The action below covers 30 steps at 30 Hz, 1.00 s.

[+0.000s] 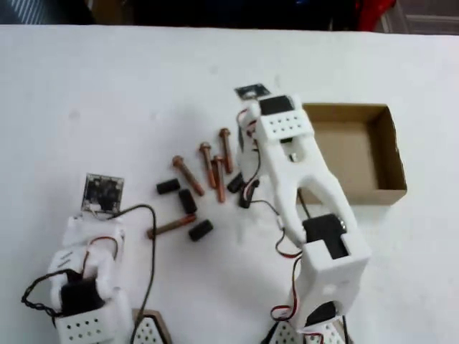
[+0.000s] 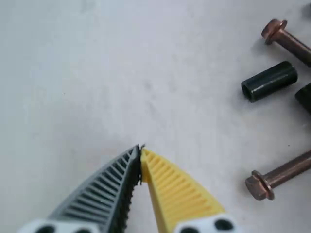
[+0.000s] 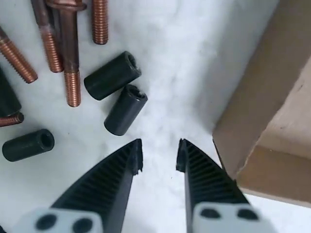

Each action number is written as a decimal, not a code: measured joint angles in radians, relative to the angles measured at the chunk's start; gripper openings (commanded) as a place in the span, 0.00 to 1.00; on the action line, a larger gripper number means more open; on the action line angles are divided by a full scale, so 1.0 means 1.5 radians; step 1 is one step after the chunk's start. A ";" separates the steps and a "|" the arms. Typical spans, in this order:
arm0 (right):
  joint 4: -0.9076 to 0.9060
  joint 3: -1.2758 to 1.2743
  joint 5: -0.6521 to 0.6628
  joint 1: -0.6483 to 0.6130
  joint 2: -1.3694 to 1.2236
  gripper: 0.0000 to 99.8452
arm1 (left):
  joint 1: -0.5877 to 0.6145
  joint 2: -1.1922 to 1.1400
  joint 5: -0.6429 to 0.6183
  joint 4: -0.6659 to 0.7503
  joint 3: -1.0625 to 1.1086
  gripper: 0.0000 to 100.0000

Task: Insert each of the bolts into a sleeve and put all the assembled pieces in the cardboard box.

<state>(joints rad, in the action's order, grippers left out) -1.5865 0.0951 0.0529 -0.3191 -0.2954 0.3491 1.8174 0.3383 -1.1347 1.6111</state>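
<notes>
left gripper (image 2: 141, 150): the grey and yellow fingers are pressed together at their tips and nothing is pinched. It is held low over a bare part of the table (image 2: 97, 73), beside the parts and not above them, which is judged a waiting posture.

right gripper (image 3: 159, 155): the black fingers are spread a little and nothing lies between them. It is poised over the strip of table between the sleeves and the cardboard box, so a part or the box can be reached with a short move.

bolts (image 1: 208, 168): copper bolts are laid loose on the table, four roughly side by side in the middle. A fifth, the stray bolt (image 1: 171, 227), lies apart on the left arm's side, its plain end just beside a sleeve. Whether it has entered that sleeve cannot be told.

sleeves (image 1: 187, 201): short black tubes are scattered on their sides among the bolts. Two of them, the nearest sleeves (image 3: 125, 110), lie just ahead of the right gripper and are judged its likeliest pick.

cardboard box (image 1: 391, 147): it is open at the top, nothing is seen inside, and it is set on the right arm's side, just beside the right gripper, so that finished pieces can be dropped in easily.

stage: the task is judged to be at its start, since no assembled piece is seen in the box.

risk: the sleeves are round and may be rolled away if nudged by a fingertip.
</notes>
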 measured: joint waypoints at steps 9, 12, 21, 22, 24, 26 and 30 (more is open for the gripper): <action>0.000 0.000 -0.046 -0.056 -0.004 0.12 | -0.068 -0.001 -0.059 -0.023 -0.036 0.03; 0.002 0.000 -0.100 -0.054 -0.007 0.12 | -0.072 -0.001 -0.068 -0.023 -0.036 0.03; 0.003 -0.001 -0.227 -0.056 -0.007 0.12 | -0.072 -0.001 -0.076 -0.023 -0.036 0.03; 0.004 -0.006 -0.229 -0.056 -0.006 0.12 | -0.072 -0.001 -0.080 -0.023 -0.036 0.03; 0.014 -0.027 -0.232 -0.058 -0.006 0.12 | -0.072 -0.001 -0.089 -0.023 -0.036 0.03; 0.042 -0.052 -0.233 -0.058 -0.006 0.12 | -0.072 -0.001 -0.091 -0.023 -0.036 0.03; 0.102 -0.099 -0.233 -0.057 -0.006 0.12 | -0.072 -0.001 -0.091 -0.023 -0.036 0.03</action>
<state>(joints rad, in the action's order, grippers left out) -1.4331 -0.0537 -0.2969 -0.4051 -0.3046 0.2417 1.8159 0.2018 -1.1684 1.5574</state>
